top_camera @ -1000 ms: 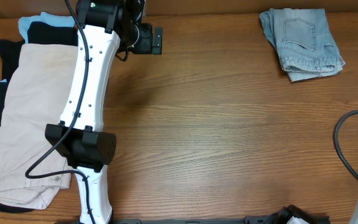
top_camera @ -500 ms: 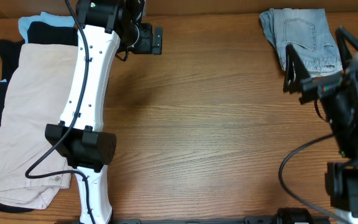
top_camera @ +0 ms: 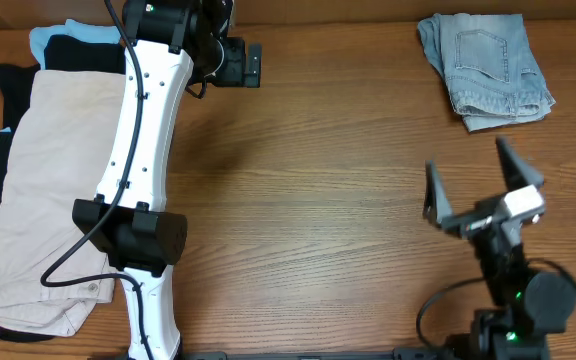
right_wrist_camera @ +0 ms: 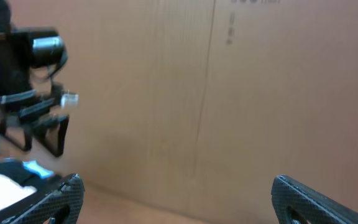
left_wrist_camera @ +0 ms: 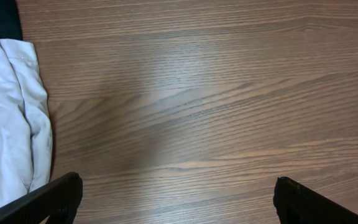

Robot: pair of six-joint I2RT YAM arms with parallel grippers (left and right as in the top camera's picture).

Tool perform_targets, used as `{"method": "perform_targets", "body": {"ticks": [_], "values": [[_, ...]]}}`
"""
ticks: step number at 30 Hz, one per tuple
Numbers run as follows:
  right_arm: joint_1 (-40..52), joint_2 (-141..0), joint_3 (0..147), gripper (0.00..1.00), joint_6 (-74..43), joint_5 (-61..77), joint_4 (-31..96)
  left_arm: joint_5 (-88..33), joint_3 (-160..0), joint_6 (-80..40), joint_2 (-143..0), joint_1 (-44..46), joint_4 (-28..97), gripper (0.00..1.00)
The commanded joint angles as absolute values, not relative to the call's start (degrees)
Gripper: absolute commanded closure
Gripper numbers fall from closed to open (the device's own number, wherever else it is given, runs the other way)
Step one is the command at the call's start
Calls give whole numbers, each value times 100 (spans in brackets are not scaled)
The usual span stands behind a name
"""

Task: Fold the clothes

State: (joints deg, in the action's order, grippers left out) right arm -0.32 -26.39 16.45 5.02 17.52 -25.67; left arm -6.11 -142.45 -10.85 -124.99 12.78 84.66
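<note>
The clothes, faded denim shorts (top_camera: 488, 68), lie folded into a compact bundle at the table's far right corner, a back pocket facing up. My right gripper (top_camera: 466, 157) hovers open over bare wood in front of them, well short of the denim and tilted up. In the right wrist view its gripper (right_wrist_camera: 179, 200) faces a cardboard wall with nothing between the fingers. My left gripper (top_camera: 230, 60) sits at the far left-centre, beside the garment pile. The left wrist view shows this gripper (left_wrist_camera: 179, 199) wide open over bare table.
A pile at the left holds large beige shorts (top_camera: 48, 190) over black (top_camera: 13, 85) and pale-blue (top_camera: 53, 35) garments. Its pale edge (left_wrist_camera: 8, 118) shows in the left wrist view. The white left arm (top_camera: 143, 170) stretches along the pile's right side. A cardboard wall (right_wrist_camera: 241, 93) stands behind the table.
The right arm swung in from the right edge, passed close by the denim shorts, and now sits lower, nearer the table's front, still open. The left arm has not moved.
</note>
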Motion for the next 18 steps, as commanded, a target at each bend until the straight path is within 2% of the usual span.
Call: {"method": "perform_targets", "body": {"ticks": [1,7,18], "values": [[-1,-2075,941,0,569,1653,-2596,-554,-14208,-1184,-12529,1315,8464,0],[-1,-1190,45,0,626,1354,-2587,-554,-14208,-1181,-12529,1315,8462,0],[1,-5,45,0,600,1356,-362,-554,-14208,-1181,-12529,1315,8464,0]]}}
